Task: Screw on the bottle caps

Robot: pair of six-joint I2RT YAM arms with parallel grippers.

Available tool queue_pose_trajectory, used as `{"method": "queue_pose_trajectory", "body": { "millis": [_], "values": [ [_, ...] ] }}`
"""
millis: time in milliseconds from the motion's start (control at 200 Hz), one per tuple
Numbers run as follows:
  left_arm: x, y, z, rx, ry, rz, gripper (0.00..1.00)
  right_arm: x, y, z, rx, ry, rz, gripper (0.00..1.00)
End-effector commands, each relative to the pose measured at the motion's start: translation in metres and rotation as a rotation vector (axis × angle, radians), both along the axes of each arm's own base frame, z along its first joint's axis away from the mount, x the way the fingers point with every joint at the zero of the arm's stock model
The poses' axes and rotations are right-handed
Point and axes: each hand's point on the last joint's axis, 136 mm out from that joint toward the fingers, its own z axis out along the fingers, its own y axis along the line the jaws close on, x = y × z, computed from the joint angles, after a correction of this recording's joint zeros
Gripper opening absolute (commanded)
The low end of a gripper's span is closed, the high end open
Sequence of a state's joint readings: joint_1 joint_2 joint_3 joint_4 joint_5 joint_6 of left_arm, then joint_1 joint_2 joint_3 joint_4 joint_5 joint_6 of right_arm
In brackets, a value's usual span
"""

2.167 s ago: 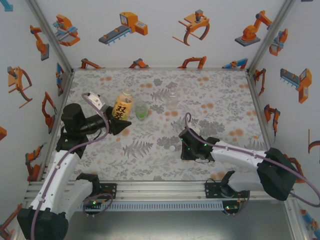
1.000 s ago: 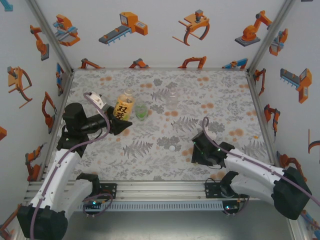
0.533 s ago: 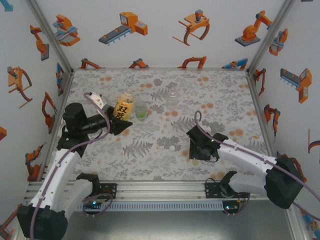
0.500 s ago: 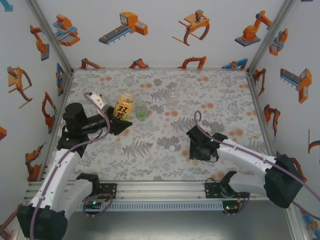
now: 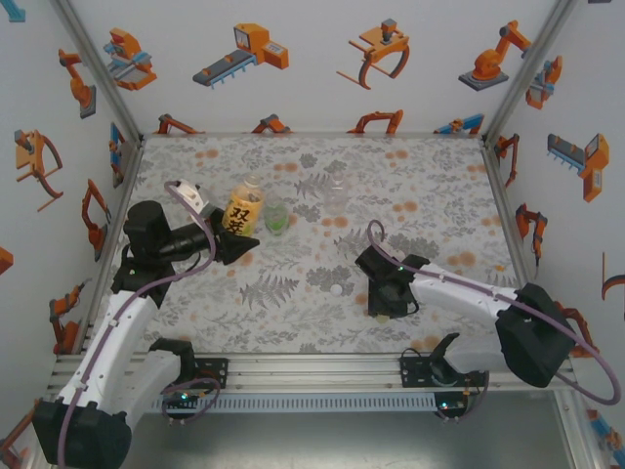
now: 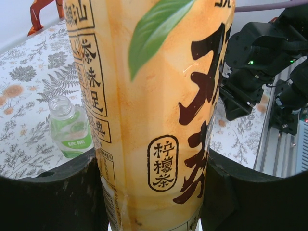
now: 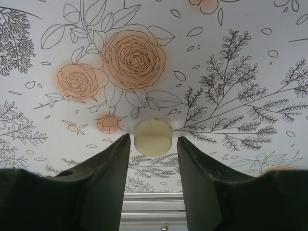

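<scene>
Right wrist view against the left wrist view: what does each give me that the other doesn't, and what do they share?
Right wrist view: the pale yellow cap lying on the table between the fingers of the right hand, with a narrow gap on each side. Left wrist view: the left hand shut on the orange bottle, the green bottle standing uncapped beyond it on the left, and the other arm on the right. Shared: the flowered table.

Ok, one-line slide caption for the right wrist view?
Right gripper poised with its fingers flanking the pale yellow cap lying on the floral table.
</scene>
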State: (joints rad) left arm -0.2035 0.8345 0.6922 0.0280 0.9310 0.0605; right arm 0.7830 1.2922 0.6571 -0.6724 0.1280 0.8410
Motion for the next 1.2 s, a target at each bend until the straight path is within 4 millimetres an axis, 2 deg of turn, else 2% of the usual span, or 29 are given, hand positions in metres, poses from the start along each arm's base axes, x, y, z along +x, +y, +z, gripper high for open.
{"method": "queue_pose_trajectory", "body": {
  "millis": [0,486,1197],
  "values": [
    [-0.005,-0.001,0.016,0.002,-0.057,-0.014,0.0,0.005,0.004,0.005,0.005,-0.021,-0.007,0.43],
    [-0.005,-0.002,0.014,0.006,-0.053,-0.018,0.0,-0.001,0.002,-0.01,-0.013,0.015,0.001,0.4],
    [-0.005,-0.002,0.013,0.013,-0.055,-0.015,0.0,-0.004,0.007,-0.006,-0.012,0.039,0.019,0.41]
  ]
}}
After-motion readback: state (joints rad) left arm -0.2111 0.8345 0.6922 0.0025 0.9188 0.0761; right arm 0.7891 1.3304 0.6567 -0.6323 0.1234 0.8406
